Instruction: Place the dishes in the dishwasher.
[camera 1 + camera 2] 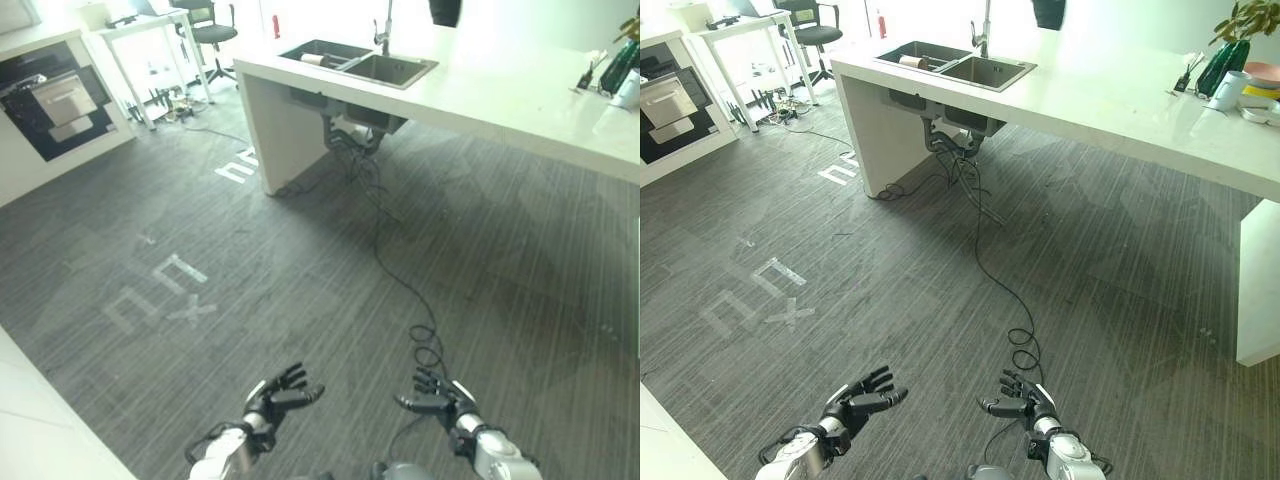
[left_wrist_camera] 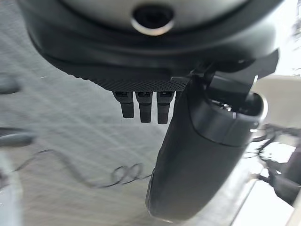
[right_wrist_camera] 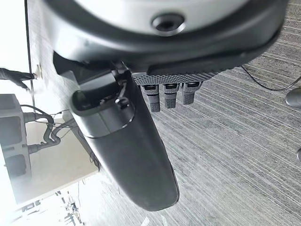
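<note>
Nothing loaded yet imo: my left hand point(image 1: 855, 400) and right hand point(image 1: 1025, 400) are both empty, fingers spread loose, low over the grey floor point(image 1: 890, 260). Dishes look to be a pink bowl point(image 1: 1262, 72) + white mug point(image 1: 1230, 90) on the far counter point(image 1: 1120, 100), well apart from me. Sink point(image 1: 955, 62) at its left end, can't ID the dishwasher w/ certainty
</note>
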Robot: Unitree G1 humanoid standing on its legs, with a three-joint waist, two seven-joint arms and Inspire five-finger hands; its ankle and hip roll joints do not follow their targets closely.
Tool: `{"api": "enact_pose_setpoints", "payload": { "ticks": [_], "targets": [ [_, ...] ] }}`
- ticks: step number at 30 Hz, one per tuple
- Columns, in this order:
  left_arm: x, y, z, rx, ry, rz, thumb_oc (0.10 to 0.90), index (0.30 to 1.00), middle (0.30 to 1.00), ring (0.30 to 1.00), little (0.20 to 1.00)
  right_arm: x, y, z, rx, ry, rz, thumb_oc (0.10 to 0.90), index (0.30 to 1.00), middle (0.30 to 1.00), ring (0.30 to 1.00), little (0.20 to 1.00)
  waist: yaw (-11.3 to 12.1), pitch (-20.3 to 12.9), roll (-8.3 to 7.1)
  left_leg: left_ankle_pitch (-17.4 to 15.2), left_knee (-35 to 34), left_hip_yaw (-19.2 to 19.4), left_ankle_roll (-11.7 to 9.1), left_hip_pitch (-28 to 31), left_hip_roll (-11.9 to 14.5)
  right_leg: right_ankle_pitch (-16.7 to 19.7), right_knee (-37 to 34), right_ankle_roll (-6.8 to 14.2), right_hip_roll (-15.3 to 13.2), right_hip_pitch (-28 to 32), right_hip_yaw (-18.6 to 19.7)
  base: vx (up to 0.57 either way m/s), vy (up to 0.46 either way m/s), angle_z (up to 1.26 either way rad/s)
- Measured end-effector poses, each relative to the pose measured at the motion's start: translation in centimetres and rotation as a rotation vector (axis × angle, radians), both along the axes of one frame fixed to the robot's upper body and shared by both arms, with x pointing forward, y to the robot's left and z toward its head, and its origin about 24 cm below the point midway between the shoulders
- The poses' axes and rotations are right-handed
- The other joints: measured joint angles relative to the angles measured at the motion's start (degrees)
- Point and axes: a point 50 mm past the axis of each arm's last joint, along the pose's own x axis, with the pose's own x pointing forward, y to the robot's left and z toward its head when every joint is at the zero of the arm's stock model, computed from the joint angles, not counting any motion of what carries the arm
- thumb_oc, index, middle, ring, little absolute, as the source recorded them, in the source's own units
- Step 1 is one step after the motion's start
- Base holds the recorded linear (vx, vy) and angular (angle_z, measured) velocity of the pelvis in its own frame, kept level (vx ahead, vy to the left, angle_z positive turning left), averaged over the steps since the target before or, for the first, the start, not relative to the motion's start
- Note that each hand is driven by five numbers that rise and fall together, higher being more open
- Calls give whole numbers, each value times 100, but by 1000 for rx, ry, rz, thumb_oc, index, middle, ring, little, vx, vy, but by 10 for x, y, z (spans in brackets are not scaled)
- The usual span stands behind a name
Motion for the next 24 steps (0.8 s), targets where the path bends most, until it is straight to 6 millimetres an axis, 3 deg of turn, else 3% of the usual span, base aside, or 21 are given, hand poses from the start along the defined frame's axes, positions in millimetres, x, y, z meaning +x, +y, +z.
{"api": "enact_pose_setpoints", "payload": {
  "ticks": [6,19,20,22,23,24],
  "targets": [
    [-19,4,-13,-8,82,29,800,900,900,900,900,-1,1,-1,1,3,1,800,900,900,900,900,17,3,-14,-40,8,-68,-71,-15,-20,-2,-10,0,-28,41,-75,50,-2,6],
    [-8,9,-6,87,24,82,800,900,900,900,900,-1,1,0,3,1,6,800,900,900,900,900,12,-4,-30,153,-122,-370,-215,-63,-31,-31,-109,-22,36,98,-186,62,-64,16],
    [3,15,1,119,-25,113,800,900,900,900,900,4,2,2,7,-11,34,800,900,900,900,900,57,251,-293,925,-26,-42,-762,-115,-193,-255,-51,-252,-94,111,88,506,134,42],
    [5,16,2,123,-32,114,800,900,900,900,900,8,4,4,9,-24,40,800,900,900,900,900,180,454,-364,1268,149,-33,-837,-229,-231,-289,14,-364,-127,116,166,598,284,40],
    [11,10,6,110,-70,77,800,900,900,900,900,9,-2,3,2,-36,6,800,900,900,900,900,174,697,-171,845,1584,52,-1103,-1243,48,-164,-187,-274,273,242,418,383,251,54],
    [13,5,8,87,-96,80,800,900,900,900,900,9,-6,3,-5,-22,-16,800,900,900,900,900,185,858,-47,627,1315,172,-1037,-1450,200,-18,-320,-202,460,405,504,337,271,52]
  ]
}}
